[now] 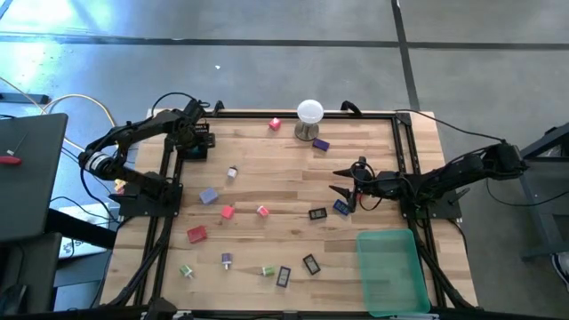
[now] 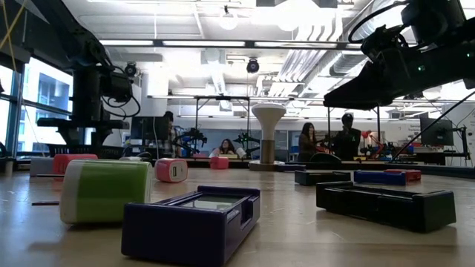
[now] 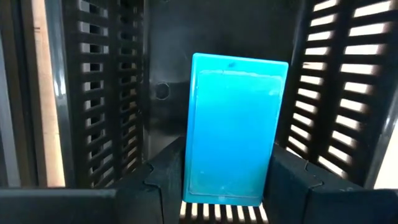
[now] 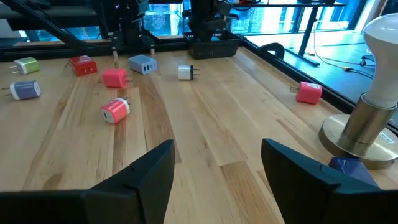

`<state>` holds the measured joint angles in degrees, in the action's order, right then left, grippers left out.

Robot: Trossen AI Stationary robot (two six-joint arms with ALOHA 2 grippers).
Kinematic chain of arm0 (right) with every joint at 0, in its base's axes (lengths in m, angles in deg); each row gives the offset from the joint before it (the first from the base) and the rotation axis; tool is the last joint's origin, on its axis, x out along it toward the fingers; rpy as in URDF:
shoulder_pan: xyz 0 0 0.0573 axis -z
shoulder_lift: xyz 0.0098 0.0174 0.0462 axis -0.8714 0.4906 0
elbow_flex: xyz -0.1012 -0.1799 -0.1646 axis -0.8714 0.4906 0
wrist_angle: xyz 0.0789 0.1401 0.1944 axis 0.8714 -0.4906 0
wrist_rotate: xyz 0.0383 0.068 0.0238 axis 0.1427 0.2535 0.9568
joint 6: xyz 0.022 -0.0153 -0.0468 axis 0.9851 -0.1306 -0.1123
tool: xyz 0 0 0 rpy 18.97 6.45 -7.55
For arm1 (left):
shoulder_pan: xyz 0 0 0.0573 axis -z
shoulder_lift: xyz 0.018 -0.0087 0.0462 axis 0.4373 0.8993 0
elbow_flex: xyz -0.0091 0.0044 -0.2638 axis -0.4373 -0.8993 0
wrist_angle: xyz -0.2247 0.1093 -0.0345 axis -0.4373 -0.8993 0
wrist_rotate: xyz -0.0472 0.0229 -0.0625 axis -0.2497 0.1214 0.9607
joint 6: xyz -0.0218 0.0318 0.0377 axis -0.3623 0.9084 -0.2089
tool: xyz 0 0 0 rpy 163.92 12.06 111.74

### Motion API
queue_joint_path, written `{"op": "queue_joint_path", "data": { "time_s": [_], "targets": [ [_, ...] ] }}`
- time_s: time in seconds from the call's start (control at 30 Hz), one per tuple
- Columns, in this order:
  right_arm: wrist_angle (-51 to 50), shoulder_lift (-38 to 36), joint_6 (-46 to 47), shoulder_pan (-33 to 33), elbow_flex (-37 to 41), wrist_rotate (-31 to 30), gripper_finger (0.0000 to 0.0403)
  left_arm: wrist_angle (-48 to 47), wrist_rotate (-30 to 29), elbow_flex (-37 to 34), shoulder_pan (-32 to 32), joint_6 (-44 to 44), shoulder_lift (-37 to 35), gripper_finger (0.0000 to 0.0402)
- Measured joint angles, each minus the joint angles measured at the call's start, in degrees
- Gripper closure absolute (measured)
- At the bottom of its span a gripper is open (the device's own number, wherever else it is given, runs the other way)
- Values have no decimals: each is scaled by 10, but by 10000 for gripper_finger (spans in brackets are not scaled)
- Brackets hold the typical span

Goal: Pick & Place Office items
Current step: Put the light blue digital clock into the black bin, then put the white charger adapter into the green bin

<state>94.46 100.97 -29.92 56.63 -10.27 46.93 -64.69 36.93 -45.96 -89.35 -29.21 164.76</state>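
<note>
- The left gripper [image 1: 197,133] hangs over a black slatted basket [image 1: 195,147] at the tabletop's ten o'clock corner, fingers [image 3: 163,186] clenched on a blue flat item [image 3: 233,130] that appears about to be dropped in.
- Most office items, like the red block [image 1: 196,234] at seven o'clock and the black case [image 1: 310,264] at six, lie scattered on the tabletop [image 1: 267,169]; by my judgement the task is barely begun.
- The right gripper [image 1: 342,180] hovers near three o'clock, fingers [image 4: 149,168] released and empty.
- The green tray [image 1: 391,284] at five o'clock appears empty.
</note>
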Motion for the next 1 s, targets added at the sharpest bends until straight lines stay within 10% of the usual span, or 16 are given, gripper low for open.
{"op": "queue_joint_path", "data": {
  "time_s": [1.0],
  "targets": [
    [0,0,0,0,0,0,176,-23,15,21,21,43,-5,171]
  ]
}}
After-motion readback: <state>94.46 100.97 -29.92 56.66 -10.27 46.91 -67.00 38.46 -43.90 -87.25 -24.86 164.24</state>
